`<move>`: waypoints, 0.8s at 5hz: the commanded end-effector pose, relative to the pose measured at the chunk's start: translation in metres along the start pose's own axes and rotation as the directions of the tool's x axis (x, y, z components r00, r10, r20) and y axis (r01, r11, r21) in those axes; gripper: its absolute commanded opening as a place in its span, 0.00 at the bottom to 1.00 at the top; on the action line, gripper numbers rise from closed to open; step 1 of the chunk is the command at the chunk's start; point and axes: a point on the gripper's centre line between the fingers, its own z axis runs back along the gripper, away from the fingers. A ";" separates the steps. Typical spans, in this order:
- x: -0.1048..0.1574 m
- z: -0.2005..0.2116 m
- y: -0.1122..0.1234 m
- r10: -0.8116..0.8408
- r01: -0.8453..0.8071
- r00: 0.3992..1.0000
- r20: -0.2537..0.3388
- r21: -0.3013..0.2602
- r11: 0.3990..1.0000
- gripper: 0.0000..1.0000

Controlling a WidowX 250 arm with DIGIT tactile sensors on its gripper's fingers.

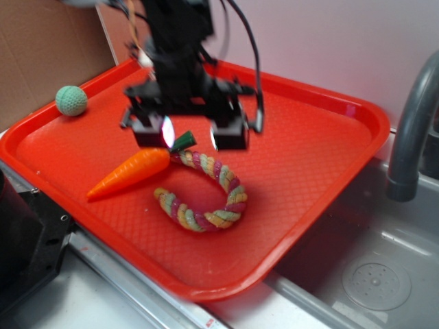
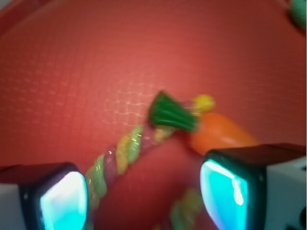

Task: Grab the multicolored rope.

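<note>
The multicolored rope (image 1: 209,194) is a C-shaped twist of pink, yellow, green and white strands lying on the red tray (image 1: 302,144). One end touches the green top of an orange toy carrot (image 1: 130,173). My gripper (image 1: 192,133) hovers above the rope's upper end, open and empty, its two fingers wide apart. In the wrist view the rope (image 2: 120,155) runs between the lit fingertips (image 2: 64,201), with the carrot (image 2: 218,134) and its green top beyond; the gripper (image 2: 144,199) holds nothing.
A green knitted ball (image 1: 71,100) sits at the tray's far left corner. A grey faucet (image 1: 408,130) and a sink lie to the right of the tray. A cardboard wall stands behind at left.
</note>
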 end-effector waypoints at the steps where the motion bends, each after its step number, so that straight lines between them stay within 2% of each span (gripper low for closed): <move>1: -0.047 -0.047 0.012 0.000 0.001 0.998 -0.063 0.020 1.000 0.26; 2: -0.055 -0.036 0.030 0.044 -0.044 0.996 -0.076 -0.001 0.999 0.00; 3: -0.058 -0.013 0.049 -0.081 0.074 0.990 -0.117 -0.062 0.995 0.00; 4: 0.006 0.028 0.040 -0.237 0.220 0.962 -0.132 -0.131 0.967 0.00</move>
